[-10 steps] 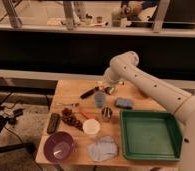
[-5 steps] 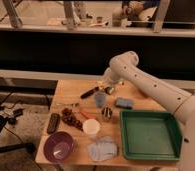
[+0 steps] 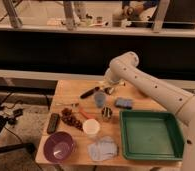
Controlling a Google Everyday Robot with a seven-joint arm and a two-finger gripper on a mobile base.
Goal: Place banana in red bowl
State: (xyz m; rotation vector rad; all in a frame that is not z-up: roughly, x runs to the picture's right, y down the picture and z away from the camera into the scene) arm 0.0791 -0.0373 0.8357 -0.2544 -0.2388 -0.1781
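Observation:
A thin, pale, elongated utensil lies on the left part of the wooden table (image 3: 73, 87). Just in front of it to the right lies a tool with an orange-red handle. My white arm reaches in from the right. Its gripper (image 3: 110, 90) hangs well above the far middle of the table. The gripper is nearly shut, holding something thin.
A dark-handled tool (image 3: 89, 92), a blue-grey cup (image 3: 100, 99), a blue sponge (image 3: 123, 103) and a metal can (image 3: 106, 113) lie near the gripper. Nearer the front are a white cup (image 3: 91, 127), purple bowl (image 3: 58, 146), blue cloth (image 3: 103, 148), dark remote (image 3: 53, 122) and green tray (image 3: 150, 134).

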